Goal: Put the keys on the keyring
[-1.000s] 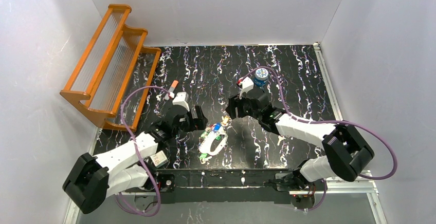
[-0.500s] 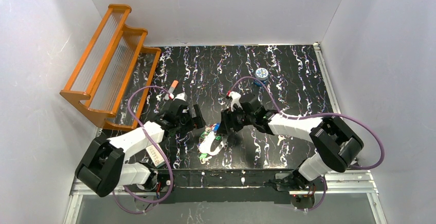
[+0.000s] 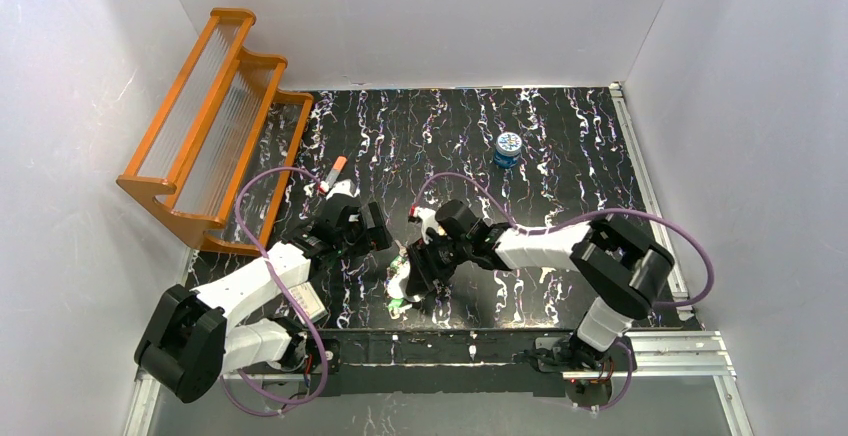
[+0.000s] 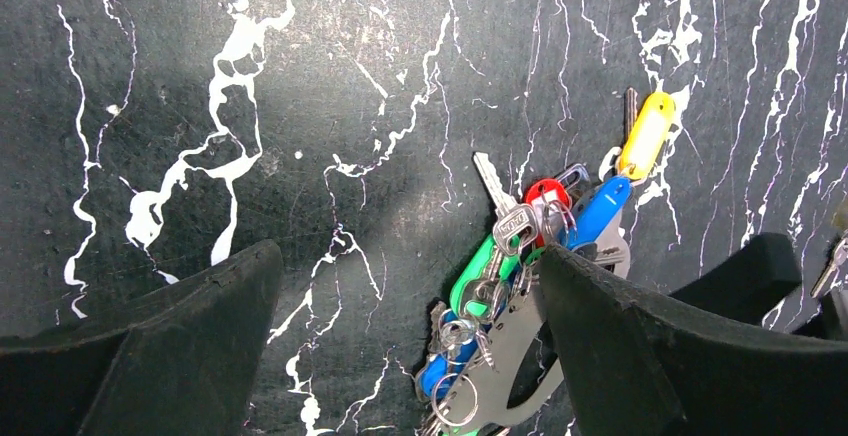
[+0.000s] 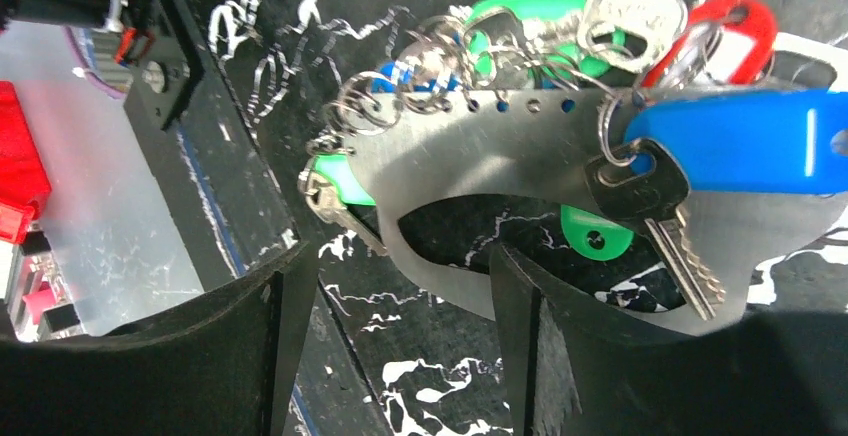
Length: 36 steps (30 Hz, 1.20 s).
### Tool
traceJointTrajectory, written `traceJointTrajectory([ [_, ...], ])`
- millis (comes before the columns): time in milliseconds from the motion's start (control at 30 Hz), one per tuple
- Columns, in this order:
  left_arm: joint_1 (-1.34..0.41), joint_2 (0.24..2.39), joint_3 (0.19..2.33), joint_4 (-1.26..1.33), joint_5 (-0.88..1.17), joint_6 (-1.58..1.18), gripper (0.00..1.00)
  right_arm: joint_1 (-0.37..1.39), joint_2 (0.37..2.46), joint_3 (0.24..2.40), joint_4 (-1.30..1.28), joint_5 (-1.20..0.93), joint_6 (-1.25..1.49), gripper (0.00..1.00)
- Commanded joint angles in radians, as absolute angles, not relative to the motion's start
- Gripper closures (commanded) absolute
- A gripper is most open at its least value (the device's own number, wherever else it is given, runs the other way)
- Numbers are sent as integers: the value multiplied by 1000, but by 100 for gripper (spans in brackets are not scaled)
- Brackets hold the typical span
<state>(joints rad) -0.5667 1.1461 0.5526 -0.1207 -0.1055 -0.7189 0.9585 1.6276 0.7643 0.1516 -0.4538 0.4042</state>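
Right gripper [image 5: 403,266] sits low over the keyring [image 5: 470,166], jaws partly apart and straddling its lower-left band, not pinching it as far as I can tell. Left gripper [image 4: 405,256] hangs spread wide, up and left of the pile in the top view, holding nothing. Keys [image 5: 740,141] are bunched on the keyring, lower middle of the top view. Some look threaded, hard to say which. Reads like the grab-the-ring step. Next it needs to close squarely on the band and steady it so the left one can pick a loose key.

Pale oval keyring [image 5: 470,156] was covered from above by black right gripper [image 5: 400,276]; marbled black tabletop [image 3: 560,136] behind was left open.
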Motion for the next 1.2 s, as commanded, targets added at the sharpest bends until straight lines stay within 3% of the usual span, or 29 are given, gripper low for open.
traceJointTrajectory([
  [0,-561,1132,571,-152,-125,-725,2,961,1674,813,139,-455,424,27],
  [233,-561,1127,572,-161,-122,-707,1,933,1701,839,94,-336,402,24],
  [567,-561,1124,563,-155,-126,-702,2,739,1707,808,46,-378,352,24],
  [800,-561,1139,560,-149,-122,-706,2,730,1687,854,2,-431,296,23],
  [1167,-561,1142,526,-101,-72,-742,4,732,1594,863,2,-490,299,31],
])
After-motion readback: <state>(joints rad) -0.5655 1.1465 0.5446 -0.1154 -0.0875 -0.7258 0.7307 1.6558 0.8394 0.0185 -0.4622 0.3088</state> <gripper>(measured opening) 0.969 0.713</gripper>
